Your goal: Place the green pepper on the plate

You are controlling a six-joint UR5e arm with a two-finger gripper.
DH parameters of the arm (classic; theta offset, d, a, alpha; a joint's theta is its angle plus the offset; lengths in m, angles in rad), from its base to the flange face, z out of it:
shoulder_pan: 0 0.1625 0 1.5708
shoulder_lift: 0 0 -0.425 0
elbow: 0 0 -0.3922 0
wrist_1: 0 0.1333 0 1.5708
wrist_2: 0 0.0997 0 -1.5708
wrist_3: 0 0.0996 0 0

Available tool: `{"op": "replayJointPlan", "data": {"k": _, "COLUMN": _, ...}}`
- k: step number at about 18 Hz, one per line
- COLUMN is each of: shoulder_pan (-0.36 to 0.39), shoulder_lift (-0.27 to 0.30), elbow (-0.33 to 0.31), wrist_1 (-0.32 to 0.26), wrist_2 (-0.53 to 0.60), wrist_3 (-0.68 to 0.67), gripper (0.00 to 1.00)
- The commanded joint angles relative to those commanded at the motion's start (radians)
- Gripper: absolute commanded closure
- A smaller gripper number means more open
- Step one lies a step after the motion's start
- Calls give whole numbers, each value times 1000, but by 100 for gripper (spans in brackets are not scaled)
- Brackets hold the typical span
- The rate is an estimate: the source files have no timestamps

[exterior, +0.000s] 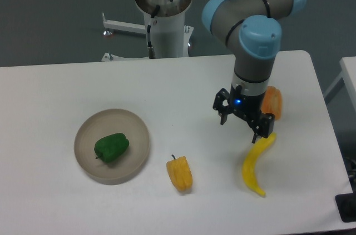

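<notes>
On plate (89, 169) ctr, green pepper (112, 147), claw (243, 124) well apart, empty

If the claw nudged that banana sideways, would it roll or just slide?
The banana lies flat on its curved side on the table, so it would likely slide or pivot, not roll. Its smooth, glossy skin suggests it may slip in a pinch.

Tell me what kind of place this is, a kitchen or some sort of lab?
Most likely a robotics lab or test bench, not a kitchen. A robot arm on a pedestal works over a bare white table, and the food looks like toy props: a green pepper on a plate, a yellow pepper and a banana.
</notes>
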Motion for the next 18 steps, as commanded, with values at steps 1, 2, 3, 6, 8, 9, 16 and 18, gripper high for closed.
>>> {"op": "replayJointPlan", "data": {"k": 1, "shoulder_pan": 14, "shoulder_lift": 5, "elbow": -2, "wrist_1": -11, "wrist_2": 2, "wrist_3": 21, "gripper": 0}}
{"op": "replayJointPlan", "data": {"k": 2, "shoulder_pan": 21, "shoulder_lift": 9, "elbow": 3, "wrist_1": -47, "wrist_2": 2, "wrist_3": 38, "gripper": 0}}
{"op": "replayJointPlan", "data": {"k": 3, "shoulder_pan": 25, "shoulder_lift": 11, "elbow": 15, "wrist_1": -89, "wrist_2": 2, "wrist_3": 60, "gripper": 0}}
{"op": "replayJointPlan", "data": {"k": 6, "shoulder_pan": 26, "shoulder_lift": 14, "elbow": 21, "wrist_1": -164, "wrist_2": 52, "wrist_3": 124, "gripper": 0}}
{"op": "replayJointPlan", "data": {"k": 8, "shoulder_pan": 25, "shoulder_lift": 11, "elbow": 21, "wrist_1": -167, "wrist_2": 74, "wrist_3": 124, "gripper": 0}}
{"op": "replayJointPlan", "data": {"k": 9, "shoulder_pan": 26, "shoulder_lift": 11, "elbow": 20, "wrist_1": -172, "wrist_2": 74, "wrist_3": 124, "gripper": 0}}
{"op": "replayJointPlan", "data": {"k": 16, "shoulder_pan": 26, "shoulder_lift": 14, "elbow": 11, "wrist_1": -235, "wrist_2": 132, "wrist_3": 240, "gripper": 0}}
{"op": "replayJointPlan", "data": {"k": 18, "shoulder_pan": 26, "shoulder_lift": 12, "elbow": 9, "wrist_1": -235, "wrist_2": 130, "wrist_3": 240, "gripper": 0}}
